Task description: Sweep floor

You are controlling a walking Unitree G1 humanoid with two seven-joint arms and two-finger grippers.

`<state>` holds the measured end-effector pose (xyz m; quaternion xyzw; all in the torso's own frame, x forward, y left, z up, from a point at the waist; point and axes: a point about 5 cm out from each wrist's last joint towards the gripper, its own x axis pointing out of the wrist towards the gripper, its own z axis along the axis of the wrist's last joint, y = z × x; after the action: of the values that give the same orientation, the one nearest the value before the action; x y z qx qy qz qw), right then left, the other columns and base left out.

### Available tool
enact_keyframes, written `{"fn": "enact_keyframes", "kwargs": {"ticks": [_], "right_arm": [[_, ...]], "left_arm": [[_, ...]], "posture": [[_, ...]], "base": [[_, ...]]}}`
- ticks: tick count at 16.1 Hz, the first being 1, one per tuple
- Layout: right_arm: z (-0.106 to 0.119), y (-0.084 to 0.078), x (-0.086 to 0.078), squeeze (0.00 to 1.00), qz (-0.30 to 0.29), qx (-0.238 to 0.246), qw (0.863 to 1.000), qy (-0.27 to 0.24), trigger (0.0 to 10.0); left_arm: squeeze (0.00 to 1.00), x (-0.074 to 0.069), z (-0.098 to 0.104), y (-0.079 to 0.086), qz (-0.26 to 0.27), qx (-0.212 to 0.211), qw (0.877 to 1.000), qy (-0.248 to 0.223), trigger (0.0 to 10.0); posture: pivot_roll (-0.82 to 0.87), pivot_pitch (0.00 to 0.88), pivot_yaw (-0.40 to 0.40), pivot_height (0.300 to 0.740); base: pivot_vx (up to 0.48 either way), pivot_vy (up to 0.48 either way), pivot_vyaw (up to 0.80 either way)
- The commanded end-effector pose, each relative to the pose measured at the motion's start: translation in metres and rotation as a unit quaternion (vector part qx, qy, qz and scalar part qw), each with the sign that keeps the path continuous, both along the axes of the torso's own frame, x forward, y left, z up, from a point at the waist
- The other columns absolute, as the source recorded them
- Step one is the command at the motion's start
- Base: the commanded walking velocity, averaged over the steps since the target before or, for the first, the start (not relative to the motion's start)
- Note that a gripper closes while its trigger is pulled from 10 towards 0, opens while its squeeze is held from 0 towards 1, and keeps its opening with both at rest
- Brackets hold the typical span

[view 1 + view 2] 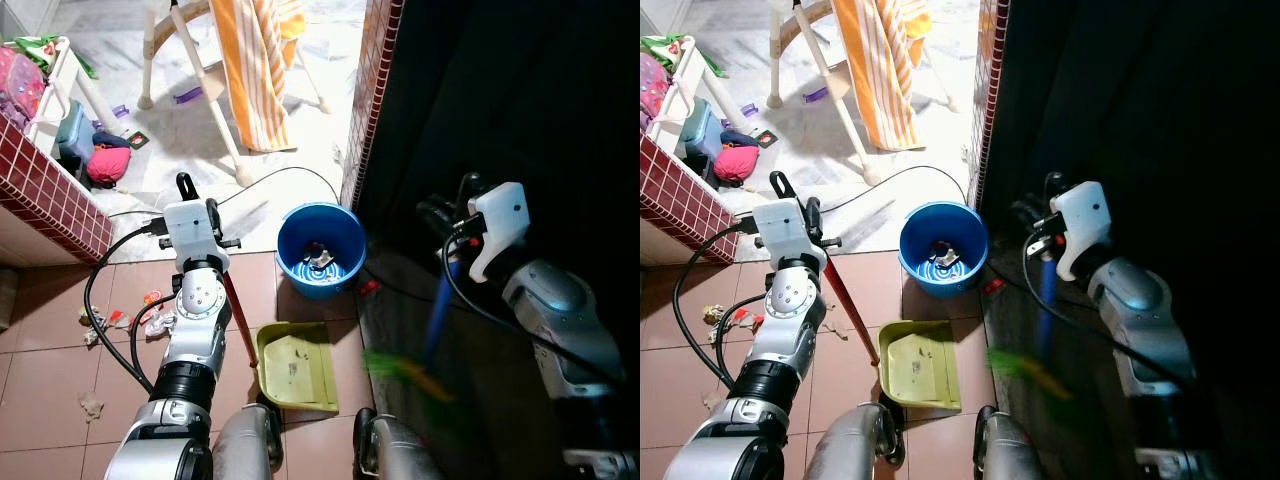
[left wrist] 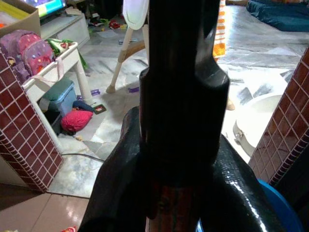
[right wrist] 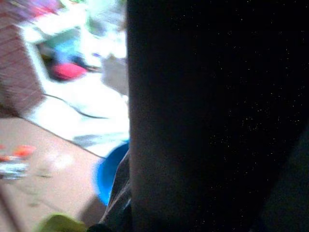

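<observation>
My left gripper [image 1: 198, 198] is shut on the red handle [image 1: 240, 315] of a yellow-green dustpan [image 1: 295, 365], which rests on the brown tiles just in front of my feet. In the left wrist view the black fingers [image 2: 183, 121] close around that red handle [image 2: 169, 212]. My right gripper [image 1: 447, 216] is shut on the blue handle [image 1: 438, 310] of a broom. Its green bristles [image 1: 405, 372] are blurred, low in the dark area right of the dustpan. Scraps of litter [image 1: 130, 320] lie on the tiles left of my left arm.
A blue bucket [image 1: 320, 250] stands just beyond the dustpan, beside a red-tiled pillar [image 1: 368, 100]. A low red-tiled wall [image 1: 50, 205] is at the left. A chair draped with an orange striped towel [image 1: 258, 70] stands farther off. A black cable [image 1: 290, 172] crosses the floor.
</observation>
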<state>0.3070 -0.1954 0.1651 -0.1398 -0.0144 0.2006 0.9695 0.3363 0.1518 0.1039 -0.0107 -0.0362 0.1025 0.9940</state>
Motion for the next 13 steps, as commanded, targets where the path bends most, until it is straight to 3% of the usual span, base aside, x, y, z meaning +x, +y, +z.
{"fn": "enact_keyframes", "kwargs": {"ticks": [1,5,10,13], "right_arm": [[0.001,-0.014,0.005,0.00,-0.061,-0.038,0.997,-0.017,10.0],[0.014,-0.007,0.022,0.00,-0.128,0.008,0.987,-0.096,10.0],[0.018,0.036,0.043,0.00,-0.141,0.051,0.977,-0.151,10.0],[0.020,0.051,0.047,0.00,-0.129,0.069,0.976,-0.158,10.0]], "left_arm": [[0.00,-0.012,-0.035,0.000,-0.004,0.009,0.996,0.087,10.0],[0.00,-0.011,-0.034,-0.002,-0.005,0.009,0.996,0.083,10.0],[0.00,-0.008,-0.035,-0.005,-0.009,0.019,0.996,0.086,10.0],[0.00,-0.007,-0.034,-0.005,-0.008,0.019,0.996,0.086,10.0]], "posture": [[-0.09,0.270,0.018,0.740],[-0.08,0.254,0.017,0.740],[-0.04,0.229,0.007,0.740],[-0.03,0.225,0.005,0.740]], "base": [[0.000,0.000,0.00],[0.000,0.000,0.00],[0.000,0.000,0.00],[0.000,0.000,0.00]]}}
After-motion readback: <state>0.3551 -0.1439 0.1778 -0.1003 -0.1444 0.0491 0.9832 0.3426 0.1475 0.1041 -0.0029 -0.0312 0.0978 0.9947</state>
